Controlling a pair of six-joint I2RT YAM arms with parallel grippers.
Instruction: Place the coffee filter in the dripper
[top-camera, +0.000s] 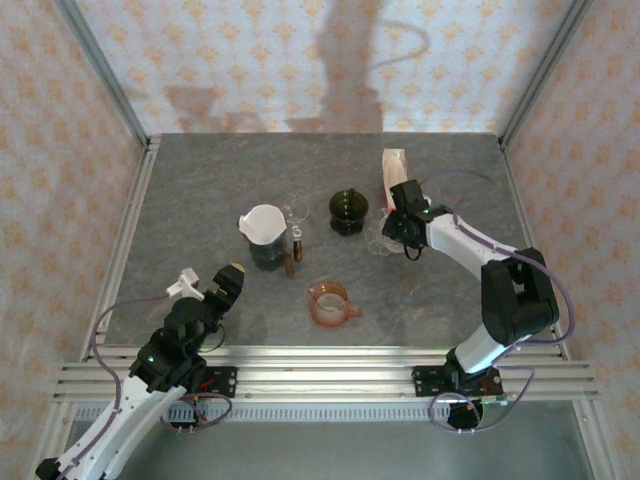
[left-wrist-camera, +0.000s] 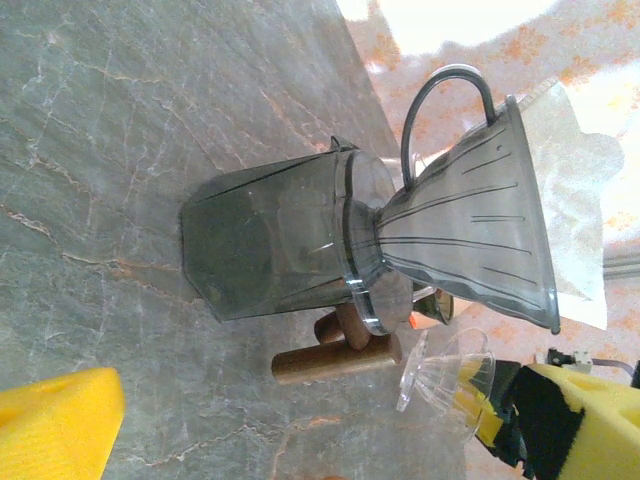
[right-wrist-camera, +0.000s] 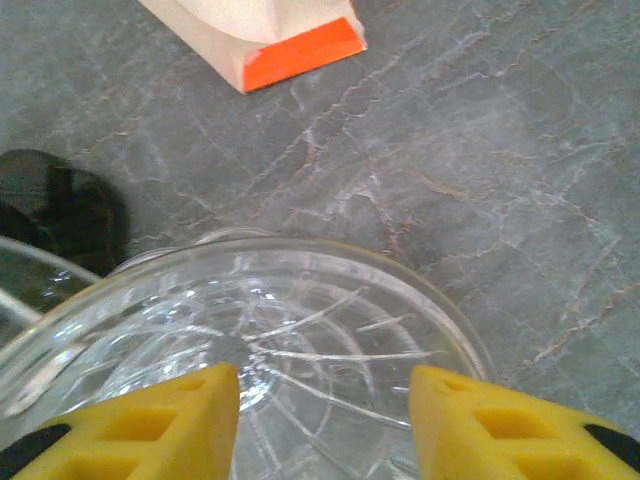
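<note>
With a coffee filter (top-camera: 262, 222) seemingly seated in the grey dripper (left-wrist-camera: 470, 230) atop the carafe (left-wrist-camera: 265, 245), the right gripper (right-wrist-camera: 325, 385), jaws half-spread right of the carafe, looks set to pinch a glass dripper (right-wrist-camera: 320, 300) squarely, while the left gripper (top-camera: 210, 282) has its jaws spread wide.

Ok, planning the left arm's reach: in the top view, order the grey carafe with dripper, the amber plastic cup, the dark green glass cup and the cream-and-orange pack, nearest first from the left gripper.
From the left gripper:
1. grey carafe with dripper, just ahead-right.
2. amber plastic cup, to the right.
3. dark green glass cup, mid-table.
4. cream-and-orange pack, far back right.
</note>
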